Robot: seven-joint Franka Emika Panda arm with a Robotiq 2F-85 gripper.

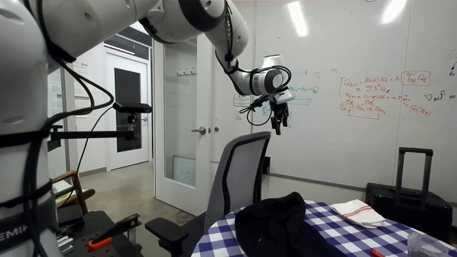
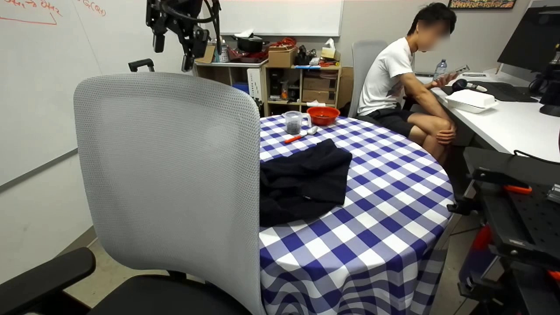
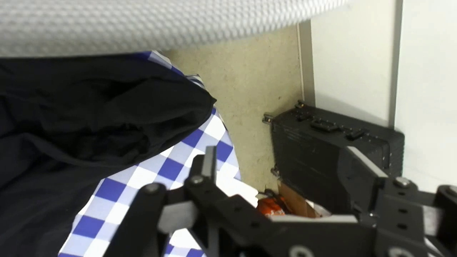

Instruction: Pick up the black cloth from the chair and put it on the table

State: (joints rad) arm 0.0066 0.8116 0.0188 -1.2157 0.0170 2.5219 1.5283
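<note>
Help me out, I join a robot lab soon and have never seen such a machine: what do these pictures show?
The white machine is a jointed robot arm ending in a two-fingered gripper. Two pictures come from cameras standing apart from it; the third comes from a camera on its wrist, looking down past the gripper. An office chair with a mesh back stands beside a table under a checked tablecloth. On the table lie a black cloth, perhaps a jacket, and a folded white towel with red stripes, plus a measuring cup, a spoon and a red bowl. Nothing is held: the gripper's jaws stand apart, with nothing between them.
</note>
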